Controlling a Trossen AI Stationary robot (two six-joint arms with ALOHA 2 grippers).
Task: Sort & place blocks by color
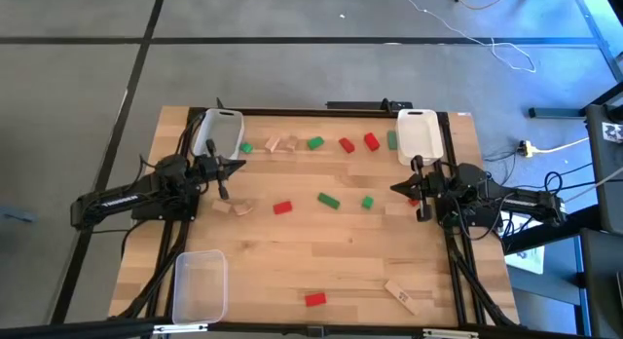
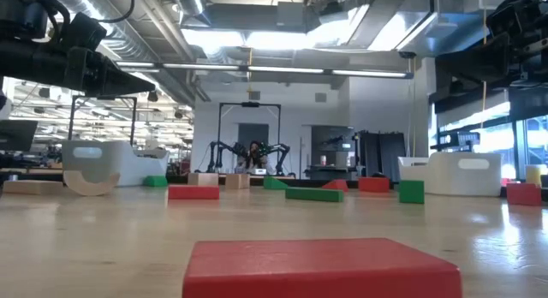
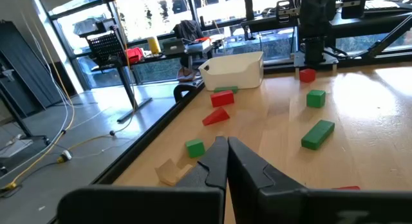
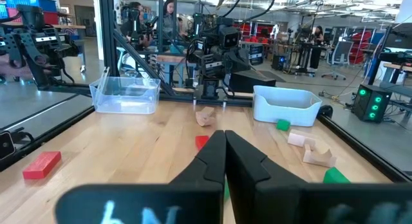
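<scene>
from straight above, the tabletop (image 1: 321,261) carries the blocks (image 1: 328,200) scattered loose: a row near 12 o'clock of green, pale wood and red pieces, a middle band with a red one (image 1: 282,208) and two green, and a red block (image 1: 314,299) and a pale one (image 1: 400,295) down toward 6 o'clock. none sits in a bin yet, so sorting looks barely begun. white bins stand at the 11 o'clock (image 1: 220,132) and 1 o'clock (image 1: 420,134) corners, a clear bin (image 1: 200,285) at 7 o'clock. the left end effector (image 1: 223,190) hangs at 9 o'clock just beside pale pieces (image 1: 237,208); the right end effector (image 1: 420,210) waits at 3 o'clock.

at tabletop height, a red block (image 2: 321,268) fills the foreground, with flat red (image 2: 193,192) and green (image 2: 314,193) pieces and a pale arch (image 2: 92,180) farther off. these look rigid, light and smooth, likely to skid if nudged; my guess is the flat long sides give the surest hold.

past the left wrist, the fingers (image 3: 212,166) meet tip to tip, pinched together and holding nothing, above the wood with a green block (image 3: 195,147) just ahead.

past the right wrist, the fingers (image 4: 212,161) are likewise pressed together and empty, a red block (image 4: 202,141) just beyond.
</scene>
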